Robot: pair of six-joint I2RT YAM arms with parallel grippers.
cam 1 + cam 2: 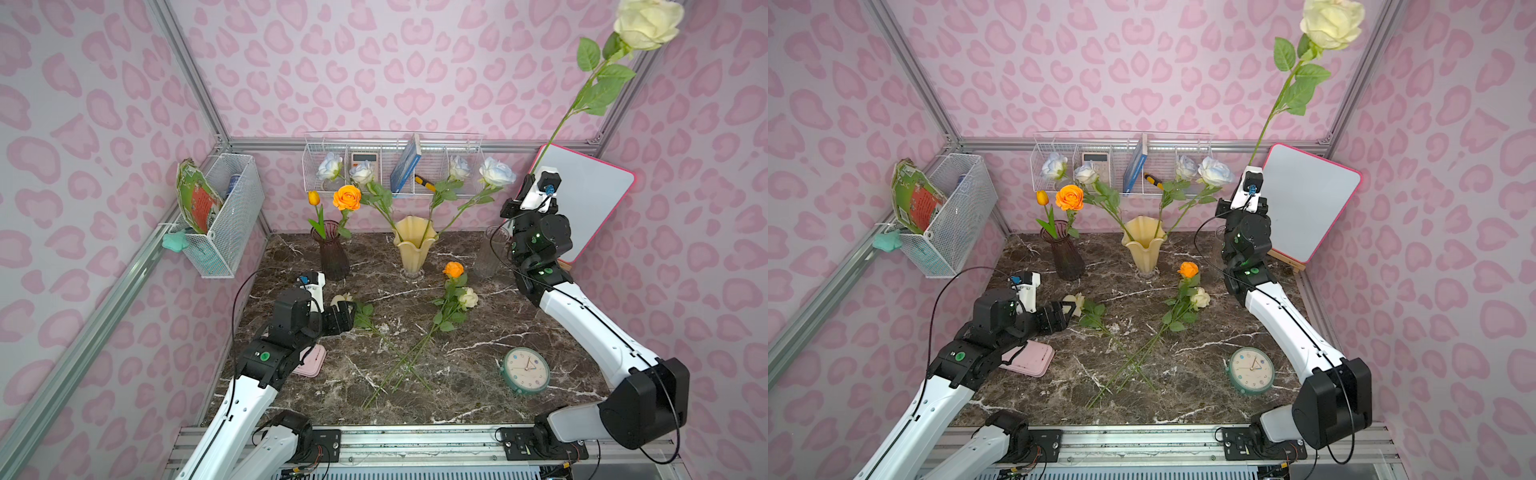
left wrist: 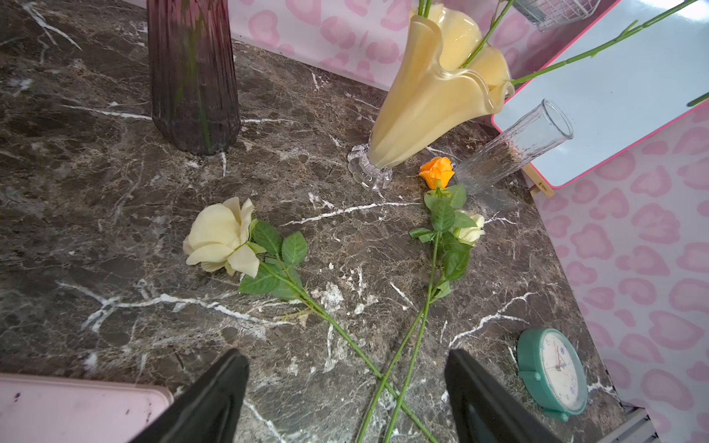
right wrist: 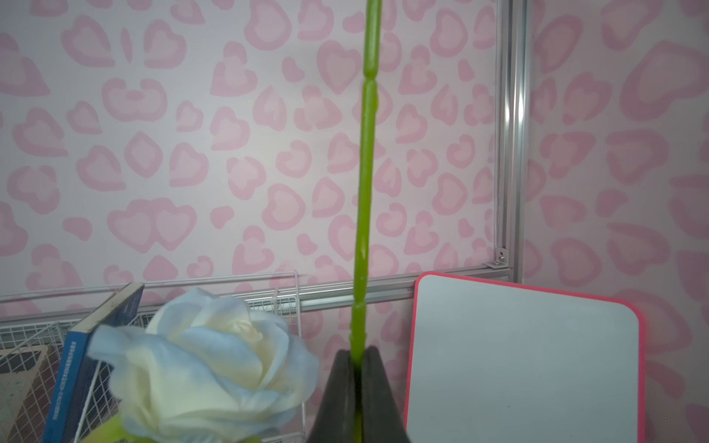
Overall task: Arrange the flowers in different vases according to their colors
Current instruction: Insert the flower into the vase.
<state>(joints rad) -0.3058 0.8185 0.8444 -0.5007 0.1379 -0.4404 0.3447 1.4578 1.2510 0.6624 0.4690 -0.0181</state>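
We grip a cream rose (image 1: 648,18) in our right jaws, right of the yellow vase (image 1: 414,245), left jaws open

Blue roses (image 1: 496,171) in yellow vase (image 1: 415,249), orange flowers (image 1: 347,197) in purple vase (image 1: 334,257), cream rose (image 1: 648,20) aloft

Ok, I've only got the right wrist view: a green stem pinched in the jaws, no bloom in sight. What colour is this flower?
Observer: Cream-yellow. The held rose rises high above the right gripper.
Operator: Which vase has no flowers?
Observer: The clear glass vase, standing empty next to the whiteboard.
Operator: And my left arm?
Observer: The left gripper is open, well above another cream rose lying on the table.
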